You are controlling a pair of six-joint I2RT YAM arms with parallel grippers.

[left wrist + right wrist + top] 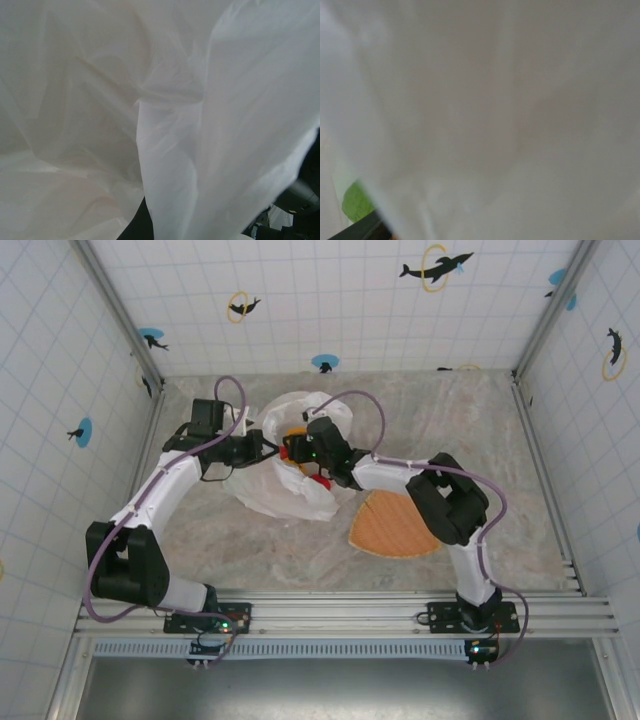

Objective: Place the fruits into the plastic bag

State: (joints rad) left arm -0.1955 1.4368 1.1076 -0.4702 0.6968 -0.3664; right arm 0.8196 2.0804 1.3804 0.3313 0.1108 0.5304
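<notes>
Mid-table in top view: crumpled white plastic bag [285, 498], orange fan-shaped tray [395, 525] just beside it on the right, lying on the marbled table [480, 430].

Left gripper [258, 448] pressed against bag's left edge, probably to lift that side and hold the mouth open. Fingers clamped shut on film. On left wrist cam, plastic bag [100, 100] folds right up against the lens, only a dark bit of finger visible at the bottom edge.

Right gripper [305, 452] reaching over bag's mouth from the right, likely for dropping or pushing a fruit inside. Jaw state impossible to tell: hidden from above, and only blurred plastic bag [495, 100] on right wrist cam.

Inside the mouth: orange fruit [296, 434]. Something red [320, 481] under right wrist, probably another fruit. Green fruit [356, 202] peeking at film's lower-left edge on right wrist cam.

Bag's long axis roughly near-to-far, closed end toward the bases, mouth at far end tipped upward. Loading apparently well along, judging by no loose fruits on the table.
</notes>
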